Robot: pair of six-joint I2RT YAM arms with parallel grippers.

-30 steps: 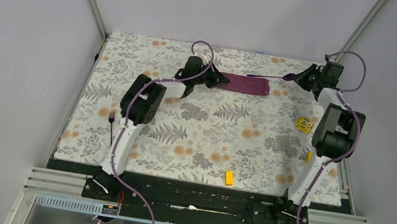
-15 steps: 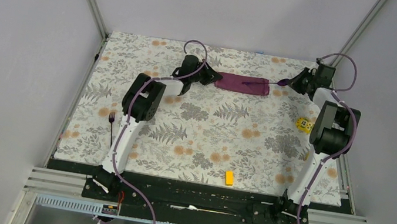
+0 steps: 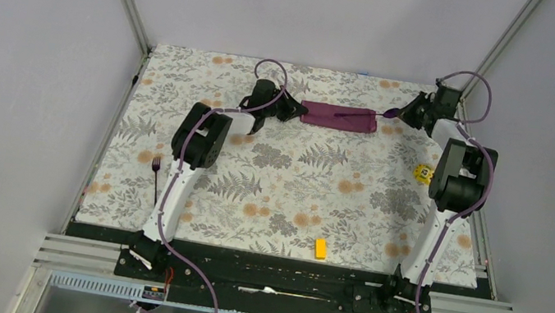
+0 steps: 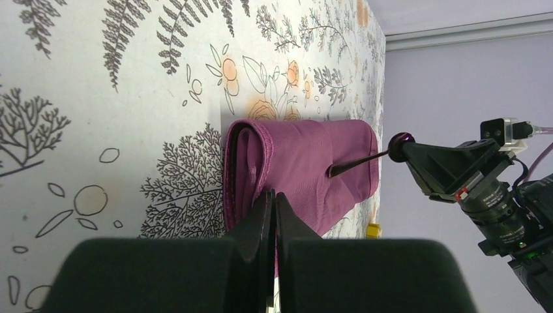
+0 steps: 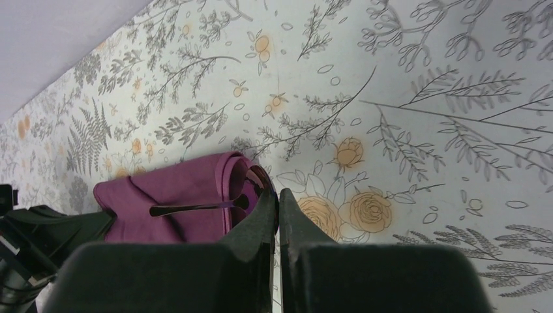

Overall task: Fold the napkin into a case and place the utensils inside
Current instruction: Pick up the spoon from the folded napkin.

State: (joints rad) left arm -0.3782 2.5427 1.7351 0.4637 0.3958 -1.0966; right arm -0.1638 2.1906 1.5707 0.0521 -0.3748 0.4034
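The napkin lies folded as a narrow plum-purple case (image 3: 338,117) at the far middle of the table. My left gripper (image 3: 295,109) is shut on a layer at its left end; the left wrist view shows the fingertips (image 4: 274,195) against the cloth (image 4: 306,163). My right gripper (image 3: 401,114) is shut on the head of the dark purple spoon (image 5: 257,186). The spoon's handle (image 5: 195,208) reaches left over the case (image 5: 169,202). I cannot tell whether its tip (image 4: 331,172) is under a fold. A dark purple fork (image 3: 157,176) lies at the table's left side.
A yellow block (image 3: 320,248) lies near the front edge and another (image 3: 422,172) sits beside the right arm. The floral tablecloth (image 3: 295,184) covers the table. The back wall and metal frame posts stand close behind both grippers.
My right gripper has moved left and down with the spoon, so the handle now lies over the case. My left gripper has shifted slightly left at the case's end.
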